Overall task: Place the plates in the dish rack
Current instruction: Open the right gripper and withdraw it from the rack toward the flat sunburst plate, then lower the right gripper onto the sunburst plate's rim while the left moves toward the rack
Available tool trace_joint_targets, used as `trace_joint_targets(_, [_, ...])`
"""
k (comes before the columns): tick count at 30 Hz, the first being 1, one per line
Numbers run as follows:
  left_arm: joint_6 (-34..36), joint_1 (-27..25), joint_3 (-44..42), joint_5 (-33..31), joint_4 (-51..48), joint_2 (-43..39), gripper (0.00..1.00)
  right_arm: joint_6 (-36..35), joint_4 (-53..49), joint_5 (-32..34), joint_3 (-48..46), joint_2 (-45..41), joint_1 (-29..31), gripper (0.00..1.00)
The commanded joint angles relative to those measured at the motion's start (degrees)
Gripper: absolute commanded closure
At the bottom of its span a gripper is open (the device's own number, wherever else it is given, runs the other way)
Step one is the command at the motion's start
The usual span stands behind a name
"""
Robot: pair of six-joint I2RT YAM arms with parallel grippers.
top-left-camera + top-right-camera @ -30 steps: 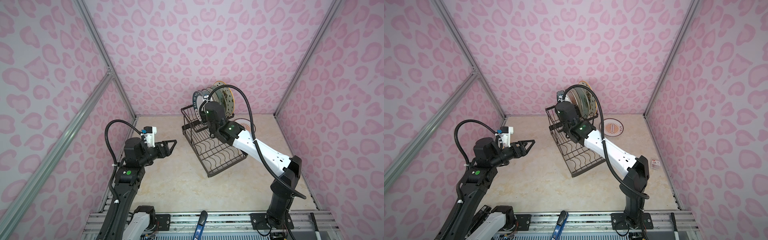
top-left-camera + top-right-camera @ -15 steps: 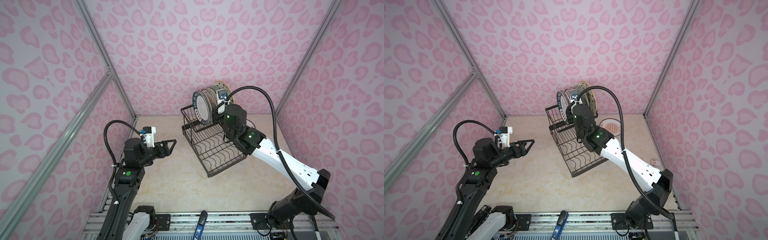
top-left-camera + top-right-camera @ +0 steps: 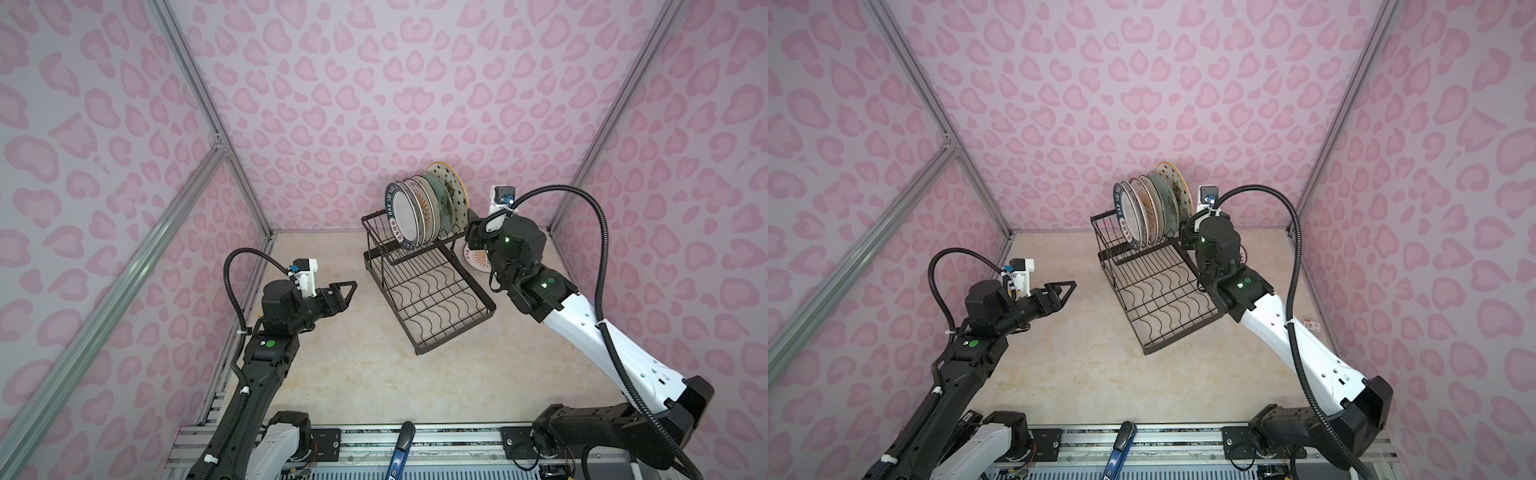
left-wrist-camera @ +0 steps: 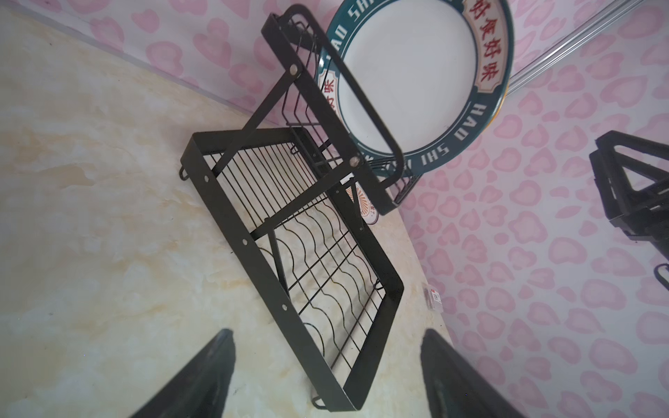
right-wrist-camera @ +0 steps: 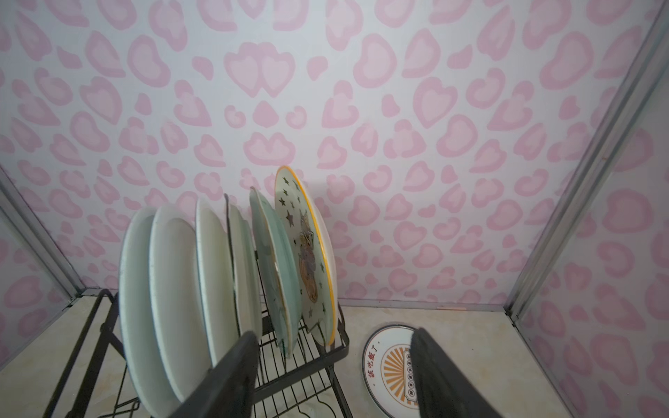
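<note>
- Right wrist view: the right gripper [image 5: 333,338] has its jaws well apart with nothing between them. It hangs just right of the raised basket of the dish rack [image 3: 456,331].
- By my count six plates stand on edge in that basket, packed close. They run from the green-rimmed lettered plate [image 3: 404,216] on the left to the starred plate [image 5: 307,246] on the right.
- One to go: the sunburst plate [image 5: 389,365] lies flat and face up on the table [image 3: 374,374], just right of the rack toward the far wall. In both top views the right arm hides most of it.
- The left gripper [image 4: 327,333] is wide open and empty too, hovering well left of the rack and pointing at it.
- Handling, my guess: it's glazed ceramic, so stiff, fairly heavy, slick and easy to chip. Lying flat, it offers no side to squeeze. I'd pinch the rim, one finger on top and one sneaking under the lip.
- The rack's lower tray with the wavy dividers holds nothing yet, so there's room. Set it down gently, no clanking into neighbours.
</note>
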Motion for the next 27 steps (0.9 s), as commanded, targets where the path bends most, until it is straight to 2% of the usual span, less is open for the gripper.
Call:
trace_joint_targets(1, [-1.32,-1.34,-2.36,-2.67,7.30,1.72,0.18,5.94,-0.37,-4.49,-3.11,-1.19,-3.05,0.34])
trace_joint_targets(5, [-1.51,-4.94,-3.23,-7.20,9.03,4.48,0.18,10.74,-1.60,-9.08,-8.09,-1.75,-9.01,0.34])
trace_joint_targets(15, [-1.84,-17.35,-6.26,-20.17,14.82,5.84,0.19,22.35,6.28,-31.60,-21.89,1.50,-27.99,0.37])
trace_joint_targets(20, [-2.48,-20.39,-7.63,-22.86,16.04,5.21,0.19,24.43,8.98,-36.57,-24.33,4.93,-33.19,0.37])
trace_joint_targets(27, [-2.91,-23.93,-7.17,-24.08,16.74,7.47,0.19,26.51,11.83,-40.32,-25.94,8.83,-36.45,0.37])
